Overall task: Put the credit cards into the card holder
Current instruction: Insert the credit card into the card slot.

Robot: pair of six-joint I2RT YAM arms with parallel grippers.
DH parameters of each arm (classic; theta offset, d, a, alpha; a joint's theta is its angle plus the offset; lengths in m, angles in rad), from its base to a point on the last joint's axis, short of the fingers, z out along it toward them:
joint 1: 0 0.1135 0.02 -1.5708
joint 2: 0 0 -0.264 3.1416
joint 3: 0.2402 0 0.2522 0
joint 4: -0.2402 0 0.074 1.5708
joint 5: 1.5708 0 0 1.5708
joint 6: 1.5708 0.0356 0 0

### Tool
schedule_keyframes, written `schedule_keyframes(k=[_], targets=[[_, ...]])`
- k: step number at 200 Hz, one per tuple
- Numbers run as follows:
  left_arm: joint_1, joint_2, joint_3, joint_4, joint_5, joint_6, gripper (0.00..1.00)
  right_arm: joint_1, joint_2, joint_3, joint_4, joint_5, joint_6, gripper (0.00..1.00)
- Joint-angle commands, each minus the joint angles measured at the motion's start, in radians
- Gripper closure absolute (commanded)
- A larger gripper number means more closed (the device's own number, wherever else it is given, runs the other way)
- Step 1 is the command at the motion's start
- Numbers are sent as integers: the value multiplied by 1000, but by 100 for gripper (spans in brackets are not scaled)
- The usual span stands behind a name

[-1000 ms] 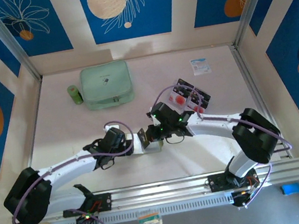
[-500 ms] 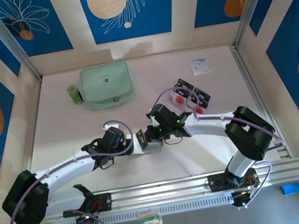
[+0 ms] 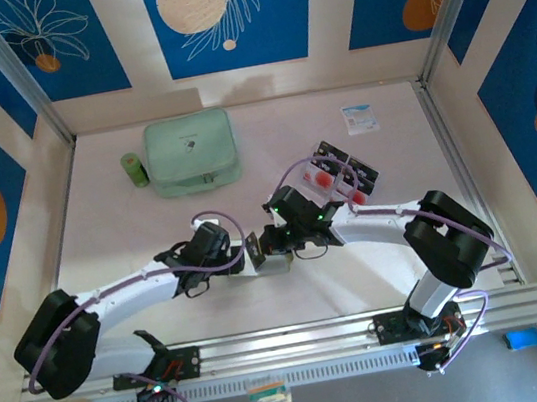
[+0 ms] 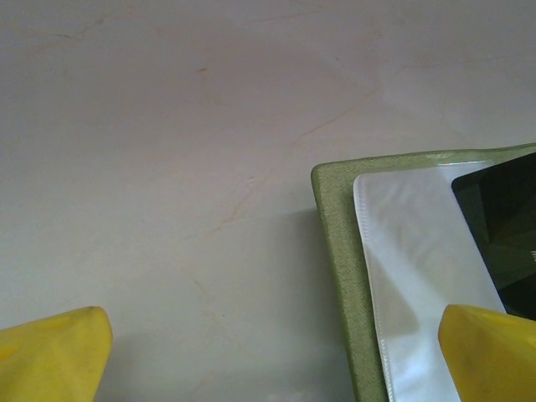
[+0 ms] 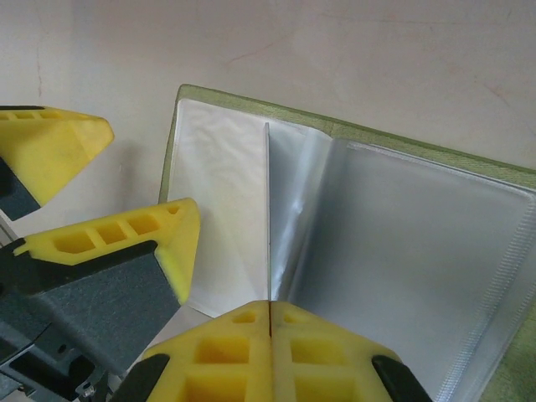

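The olive-green card holder [image 3: 278,262] lies open mid-table between both arms. Its clear sleeves [image 5: 419,243] and pale inside [image 4: 402,251] face up inside the olive rim [image 4: 335,243]. My right gripper [image 5: 270,306] is shut on a thin credit card [image 5: 267,209], seen edge-on and standing in the fold of the sleeves. That card's black face [image 4: 502,226] shows in the left wrist view. My left gripper [image 4: 272,360] is open at the holder's left edge, one fingertip [image 4: 50,356] over the table, the other [image 4: 490,352] over the pale inside. More credit cards [image 3: 341,175] lie behind the right arm.
A mint-green zip case [image 3: 191,152] and a small green bottle [image 3: 133,170] stand at the back left. A white-and-blue packet [image 3: 360,118] lies at the back right. Low walls fence the table on three sides.
The right gripper has stayed in place with the card. The left arm has swung its elbow inward and the left gripper has edged closer to the holder. Both jaws stand as before.
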State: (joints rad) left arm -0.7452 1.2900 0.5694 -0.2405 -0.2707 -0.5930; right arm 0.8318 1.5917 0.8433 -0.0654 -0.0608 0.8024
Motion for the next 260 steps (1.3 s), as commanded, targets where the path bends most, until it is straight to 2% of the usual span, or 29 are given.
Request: schedule_keyframes(k=[1, 31, 76, 166, 260], targets=[[10, -4, -24, -6, -21, -8, 0, -6, -61, -36, -1, -16, 14, 100], [11, -9, -38, -19, -40, -24, 0, -36, -155, -99, 35, -2, 44, 100], [11, -12, -45, -40, -59, -39, 0, -41, -224, -215, 214, 22, 126, 100], [11, -1, -46, -60, -71, -58, 0, 51, -161, -349, 527, 191, 213, 100], [11, 8, -48, -78, -76, -80, 0, 86, -94, -371, 624, 263, 251, 100]])
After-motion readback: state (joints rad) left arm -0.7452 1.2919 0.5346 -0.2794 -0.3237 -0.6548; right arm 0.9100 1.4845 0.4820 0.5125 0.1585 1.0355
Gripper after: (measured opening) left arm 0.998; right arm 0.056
